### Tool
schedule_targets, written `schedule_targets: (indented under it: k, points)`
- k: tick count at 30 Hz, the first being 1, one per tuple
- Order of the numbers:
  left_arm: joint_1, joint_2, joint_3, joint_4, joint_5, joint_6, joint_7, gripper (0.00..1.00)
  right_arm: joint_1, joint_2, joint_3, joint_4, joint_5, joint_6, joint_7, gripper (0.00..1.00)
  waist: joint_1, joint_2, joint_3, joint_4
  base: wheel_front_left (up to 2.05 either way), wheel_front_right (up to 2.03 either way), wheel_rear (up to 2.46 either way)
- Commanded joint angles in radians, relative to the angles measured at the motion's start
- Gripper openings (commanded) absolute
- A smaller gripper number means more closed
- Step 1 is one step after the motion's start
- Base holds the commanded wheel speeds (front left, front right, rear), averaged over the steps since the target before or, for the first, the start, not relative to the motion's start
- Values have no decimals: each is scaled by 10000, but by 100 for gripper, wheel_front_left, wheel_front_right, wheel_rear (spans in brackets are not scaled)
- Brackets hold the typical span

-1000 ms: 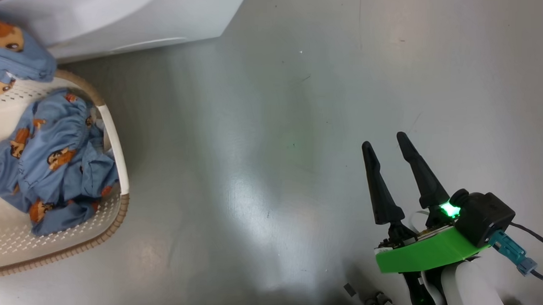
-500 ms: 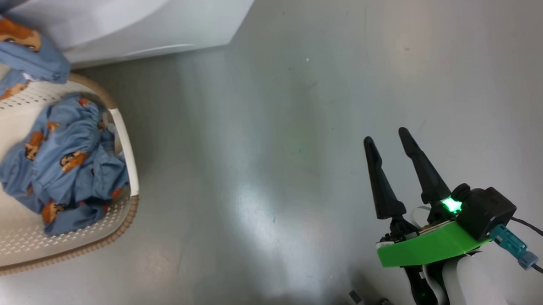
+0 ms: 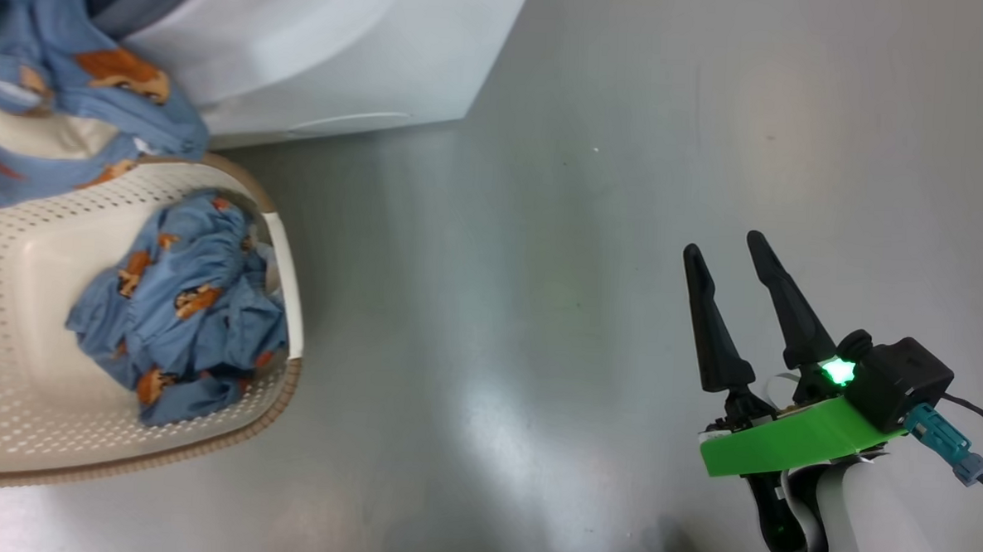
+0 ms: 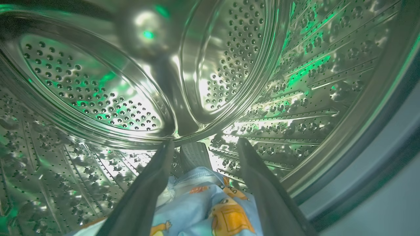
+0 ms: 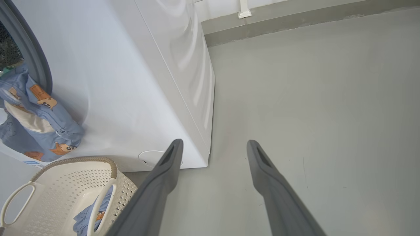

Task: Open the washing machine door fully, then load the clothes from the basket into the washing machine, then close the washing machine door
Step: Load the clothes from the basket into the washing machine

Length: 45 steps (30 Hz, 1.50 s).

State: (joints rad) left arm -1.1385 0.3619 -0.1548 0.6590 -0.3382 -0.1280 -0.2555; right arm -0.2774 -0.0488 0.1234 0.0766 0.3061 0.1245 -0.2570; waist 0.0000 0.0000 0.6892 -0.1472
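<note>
Inside the steel drum (image 4: pixel 98 91) of the washing machine (image 3: pixel 327 53), my left gripper (image 4: pixel 205 142) is open. A fold of the light blue clothes (image 4: pixel 203 200) lies loose between its fingers. That garment (image 3: pixel 93 84) trails out of the opening and down the white front (image 5: pixel 131 82) to the basket (image 3: pixel 10 288). A second bundle of clothes (image 3: pixel 183 312) lies in the basket. My right gripper (image 3: pixel 724 245) hangs open and empty over the floor, far right of the basket; its wrist view has the same gripper (image 5: pixel 214 142). The washing machine door is out of view.
Grey floor (image 3: pixel 498 309) stretches between the basket and my right arm. The machine's front corner and round filter cap (image 5: pixel 149 157) stand just behind the basket (image 5: pixel 65 183). A wall skirting (image 5: pixel 295 23) runs along the far side.
The whole head picture has slid right and down as the camera turned, bringing more of the draped garment and the machine's opening into view. The right gripper stays open, having moved slightly.
</note>
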Motion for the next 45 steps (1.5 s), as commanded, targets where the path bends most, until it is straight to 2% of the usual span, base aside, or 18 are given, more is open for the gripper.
schedule_targets:
  k: [1,19,30,45]
  points:
    - [374,425,322,-455,1,-11,-62,100,144,-14,177,-162,-104,62,-48,100,0,0,-224,216,0,0,0]
    - [4154,-313,1651,-3746,170,224,-62,100,278,-14,-32,-62,-180,62,-48,100,0,0,-899,586,0,0,0]
    - [6170,-815,2279,-4715,269,313,-62,100,348,-14,-57,-86,-208,62,-48,100,0,0,-1032,669,0,0,0]
    - [8545,-1791,3003,-5694,531,386,-63,100,382,-14,-44,-74,-493,62,-48,100,0,0,-1283,865,0,0,0]
